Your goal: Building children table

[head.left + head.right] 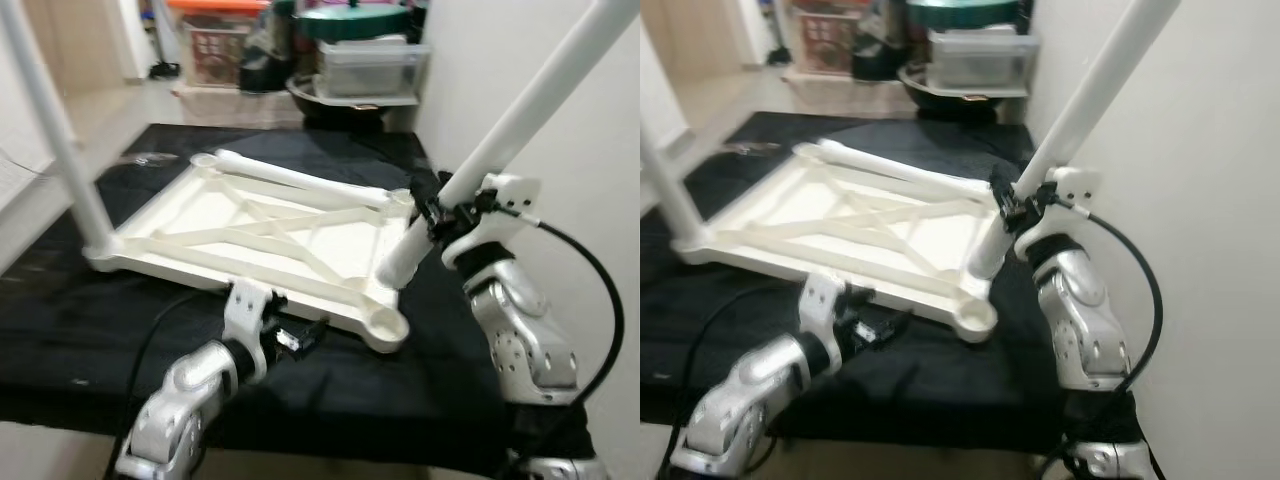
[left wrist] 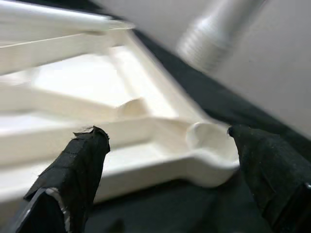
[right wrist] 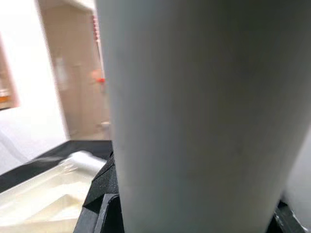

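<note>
The right gripper (image 1: 437,213) is clamped on a tilted white table leg (image 1: 520,115), its lower end near the upside-down tabletop (image 1: 262,232) on black cloth (image 1: 90,330). The left gripper (image 1: 300,338), fingers spread, sits beside the tabletop's near edge.

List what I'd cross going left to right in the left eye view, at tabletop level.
Upright table leg → left gripper at the tabletop's near edge → empty corner socket → tilted table leg held by the right gripper.

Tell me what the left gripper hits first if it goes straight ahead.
Likely the near edge of the white tabletop, beside its empty corner socket. The open left gripper points straight at it; depth is uncertain.
</note>
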Controlling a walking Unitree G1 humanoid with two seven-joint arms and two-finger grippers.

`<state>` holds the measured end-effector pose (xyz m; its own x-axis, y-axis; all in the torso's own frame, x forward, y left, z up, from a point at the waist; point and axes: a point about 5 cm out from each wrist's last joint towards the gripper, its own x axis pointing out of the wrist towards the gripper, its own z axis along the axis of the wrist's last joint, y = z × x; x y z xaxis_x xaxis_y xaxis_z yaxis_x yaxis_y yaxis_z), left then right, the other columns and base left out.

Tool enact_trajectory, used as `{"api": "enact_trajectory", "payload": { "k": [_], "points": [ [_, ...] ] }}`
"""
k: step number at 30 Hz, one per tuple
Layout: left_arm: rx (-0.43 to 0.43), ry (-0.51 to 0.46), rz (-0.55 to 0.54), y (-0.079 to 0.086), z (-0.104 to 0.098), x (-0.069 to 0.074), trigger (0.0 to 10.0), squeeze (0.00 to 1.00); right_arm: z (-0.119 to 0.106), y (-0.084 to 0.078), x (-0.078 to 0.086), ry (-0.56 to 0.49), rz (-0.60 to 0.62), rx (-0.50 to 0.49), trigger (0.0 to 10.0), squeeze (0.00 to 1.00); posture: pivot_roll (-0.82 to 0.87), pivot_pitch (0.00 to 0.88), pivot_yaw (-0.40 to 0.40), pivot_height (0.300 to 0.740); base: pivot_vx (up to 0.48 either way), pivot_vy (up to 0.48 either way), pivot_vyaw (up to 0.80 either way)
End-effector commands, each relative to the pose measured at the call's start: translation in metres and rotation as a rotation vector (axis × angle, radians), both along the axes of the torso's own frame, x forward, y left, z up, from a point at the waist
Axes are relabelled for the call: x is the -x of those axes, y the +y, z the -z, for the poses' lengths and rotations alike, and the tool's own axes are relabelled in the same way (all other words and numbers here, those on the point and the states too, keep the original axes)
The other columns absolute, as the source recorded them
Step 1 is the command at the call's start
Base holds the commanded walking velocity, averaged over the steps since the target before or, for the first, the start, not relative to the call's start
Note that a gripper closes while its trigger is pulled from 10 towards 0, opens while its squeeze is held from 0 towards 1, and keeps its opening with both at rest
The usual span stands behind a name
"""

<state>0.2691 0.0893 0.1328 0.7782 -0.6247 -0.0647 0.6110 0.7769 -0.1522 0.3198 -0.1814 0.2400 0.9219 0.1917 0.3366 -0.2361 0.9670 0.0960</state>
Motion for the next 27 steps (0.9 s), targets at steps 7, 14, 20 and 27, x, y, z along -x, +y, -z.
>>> {"api": "enact_trajectory", "payload": {
  "k": [7, 14, 20, 27],
  "points": [
    [-0.038, -0.001, -0.023, 0.007, 0.003, -0.002, 10.0, 0.00, -0.009, 0.007, -0.001, -0.038, -0.075, -0.025, 10.0, 0.00, 0.18, 0.002, -0.028, 0.740, 0.000, 0.000, 0.00],
    [-0.026, -0.004, 0.110, -0.005, 0.001, 0.017, 10.0, 0.00, 0.001, 0.015, 0.000, 0.070, -0.414, 0.039, 10.0, 0.00, 0.18, 0.023, -0.033, 0.740, 0.000, 0.000, 0.00],
    [0.003, 0.016, 0.256, -0.014, -0.003, 0.041, 10.0, 0.00, 0.007, 0.008, -0.004, 0.138, -0.541, 0.050, 10.0, 0.00, 0.20, 0.047, -0.032, 0.740, 0.000, 0.000, 0.00],
    [0.012, 0.050, 0.390, -0.019, -0.006, 0.070, 10.0, 0.00, 0.013, 0.000, -0.008, 0.199, -0.716, 0.053, 10.0, 0.00, 0.21, 0.098, -0.029, 0.740, 0.000, 0.000, 0.00]
  ]
}}
